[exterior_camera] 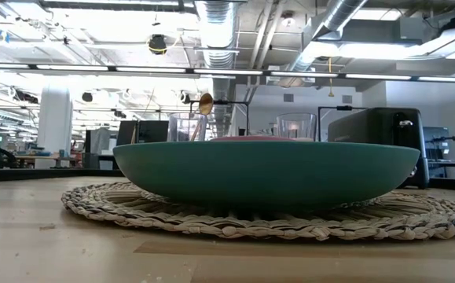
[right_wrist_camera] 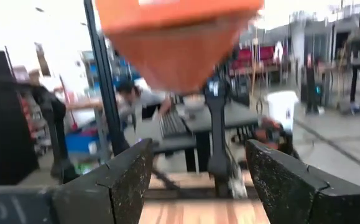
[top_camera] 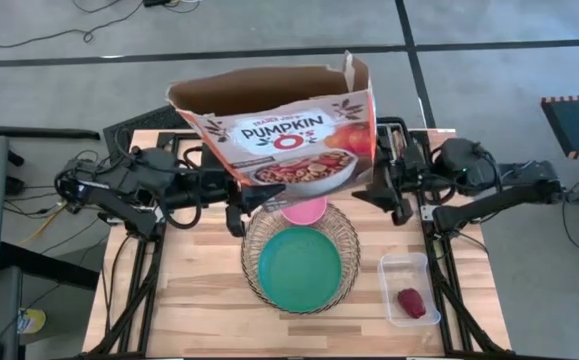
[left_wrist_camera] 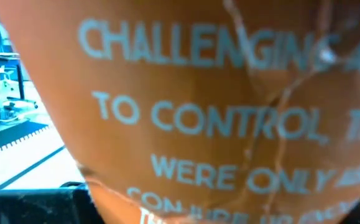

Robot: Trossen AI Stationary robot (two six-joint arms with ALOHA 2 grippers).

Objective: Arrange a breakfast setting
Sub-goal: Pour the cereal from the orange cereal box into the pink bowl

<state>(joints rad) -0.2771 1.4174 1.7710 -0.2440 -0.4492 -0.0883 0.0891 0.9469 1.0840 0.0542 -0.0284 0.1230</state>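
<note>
1. From the high view I see the teal plate (top_camera: 300,267) already lying in the wire charger (top_camera: 254,235) at the middle of the surface (top_camera: 199,290), with the pink bowl (top_camera: 305,210) just behind it on the far side, half hidden by a cereal box (top_camera: 289,125) that hangs above the far edge.
2. The dark red fruit (top_camera: 412,302) sits in a clear tub (top_camera: 388,272) at the near right, well apart from both arms. It is the piece I judge still needs placing.
3. The right gripper (top_camera: 394,190) is moving in the air at the far right of the charger; its wrist view shows the fingers (right_wrist_camera: 127,180) spread with nothing between them.
4. The left gripper (top_camera: 239,215) sits at the far left of the charger. I cannot tell how it stands, since the box fills its wrist view.
5. The fruit lies nearward and to the right of the right arm, which is plainly the nearer one. It looks rounded, with no clear long axis.
6. I see no bagel; a spoon (exterior_camera: 205,103) shows only in the low view, far behind the plate.
</note>
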